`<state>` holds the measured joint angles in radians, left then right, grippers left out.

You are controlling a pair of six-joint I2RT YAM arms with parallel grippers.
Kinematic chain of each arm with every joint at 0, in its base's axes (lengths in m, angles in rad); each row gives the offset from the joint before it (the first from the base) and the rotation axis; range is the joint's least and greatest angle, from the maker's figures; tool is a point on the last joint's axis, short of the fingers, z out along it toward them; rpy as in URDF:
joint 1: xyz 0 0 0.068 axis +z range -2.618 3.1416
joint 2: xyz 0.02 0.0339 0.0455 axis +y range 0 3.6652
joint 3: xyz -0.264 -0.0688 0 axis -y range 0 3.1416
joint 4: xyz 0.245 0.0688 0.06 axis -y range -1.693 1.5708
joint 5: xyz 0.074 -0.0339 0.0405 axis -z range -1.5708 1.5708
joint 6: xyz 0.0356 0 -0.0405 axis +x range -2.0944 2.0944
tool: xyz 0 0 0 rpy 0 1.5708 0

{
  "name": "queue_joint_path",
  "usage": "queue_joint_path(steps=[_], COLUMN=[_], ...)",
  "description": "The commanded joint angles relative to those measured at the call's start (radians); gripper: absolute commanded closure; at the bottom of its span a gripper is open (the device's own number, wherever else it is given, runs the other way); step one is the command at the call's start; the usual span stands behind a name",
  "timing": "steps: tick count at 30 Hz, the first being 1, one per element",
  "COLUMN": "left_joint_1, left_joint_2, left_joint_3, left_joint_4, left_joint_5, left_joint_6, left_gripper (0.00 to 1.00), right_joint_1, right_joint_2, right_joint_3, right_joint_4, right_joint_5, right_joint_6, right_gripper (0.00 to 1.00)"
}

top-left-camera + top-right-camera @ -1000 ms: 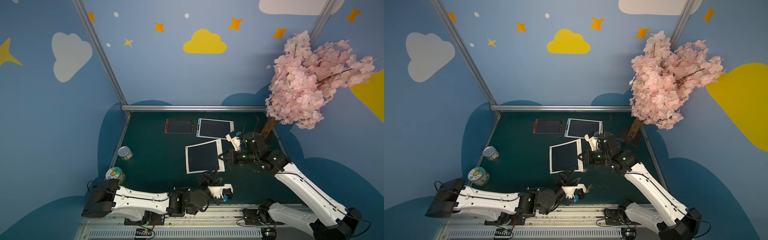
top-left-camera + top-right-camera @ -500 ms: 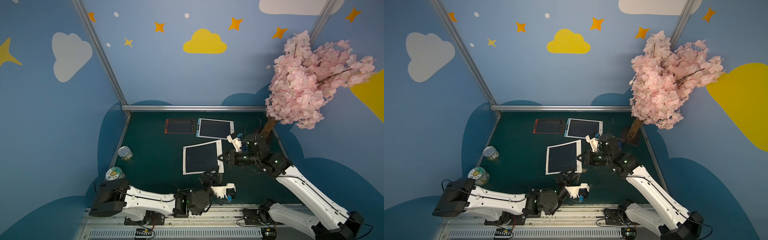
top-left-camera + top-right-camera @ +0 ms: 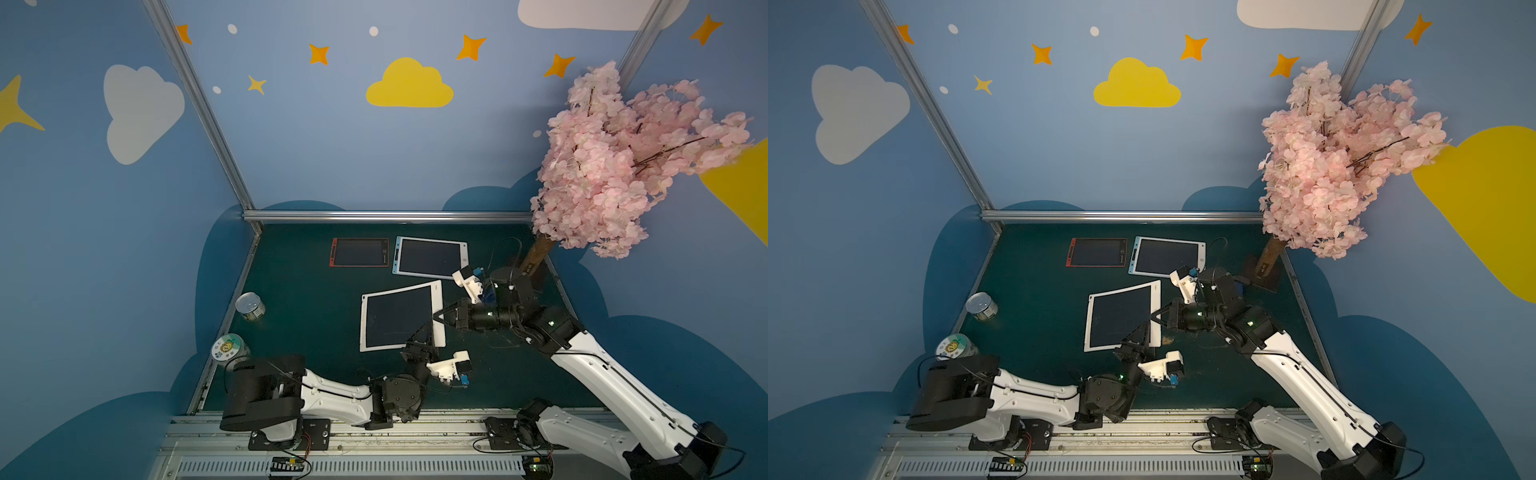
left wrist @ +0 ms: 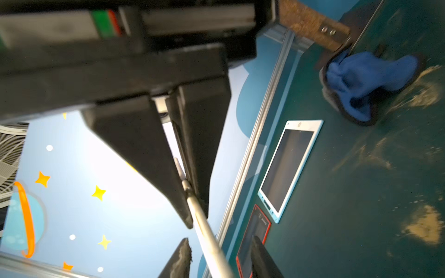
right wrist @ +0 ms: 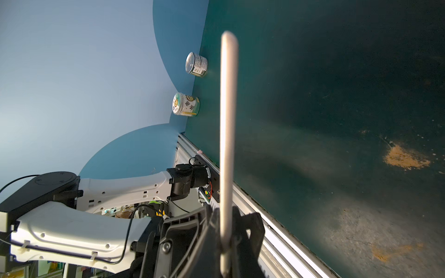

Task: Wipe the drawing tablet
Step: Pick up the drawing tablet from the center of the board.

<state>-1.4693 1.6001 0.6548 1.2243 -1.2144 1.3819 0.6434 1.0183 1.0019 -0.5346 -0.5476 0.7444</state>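
Starting at the left of the table [image 3: 299, 291], disregard the silver tin [image 3: 250, 306] and the printed tin [image 3: 227, 351]; both stand well apart from the work. Locate the white drawing tablet [image 3: 399, 318] at mid-table, where it appears raised off the green surface and roughly level; the right wrist view shows it edge-on as a thin strip. Treat it as light, stiff and thin. It should not sag, but its smooth plastic frame is likely to slip or pivot under a single-point hold, and the dark screen is the part most likely to mark or crack. Take hold on the white border only, never on the screen.

Check the left gripper [image 3: 427, 329] at the tablet's near right corner: in the left wrist view its jaws stand partly apart on either side of the border and are not clamped. Seat them on the wide border strip before you load the panel. Further right, the right gripper [image 3: 436, 317] is pinched tight on the right border and carries the tablet alone. Expect wiping pressure to lever the panel about that pinch, so provide a second hold or table support. At the far right, the blue cloth [image 4: 361, 79] lies on the table next to the tree trunk [image 3: 538, 255], and neither gripper holds it.
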Motion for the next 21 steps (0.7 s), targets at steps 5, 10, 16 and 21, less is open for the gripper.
queue_joint_path(steps=[5, 10, 16, 21], left_joint_1=[0.017, 0.011, 0.016, 0.102], left_joint_2=[-0.002, -0.002, -0.055, -0.350], left_joint_3=[0.029, 0.031, 0.028, 0.226], left_joint_4=[0.173, 0.173, 0.026, -1.356], left_joint_5=[-0.063, -0.068, -0.074, 0.186], left_joint_6=[0.089, 0.098, -0.028, -1.062], left_gripper=[0.86, 0.97, 0.97, 0.97], right_joint_1=[-0.002, -0.015, -0.189, -0.388], right_joint_2=[-0.026, -0.030, -0.085, -0.110], right_joint_3=[-0.016, -0.011, 0.046, 0.080], right_joint_4=[-0.005, -0.009, -0.177, -0.259], right_joint_5=[-0.019, -0.006, 0.172, 0.231], right_joint_6=[-0.010, -0.025, -0.114, -0.179], right_gripper=[1.00, 0.98, 0.22, 0.23])
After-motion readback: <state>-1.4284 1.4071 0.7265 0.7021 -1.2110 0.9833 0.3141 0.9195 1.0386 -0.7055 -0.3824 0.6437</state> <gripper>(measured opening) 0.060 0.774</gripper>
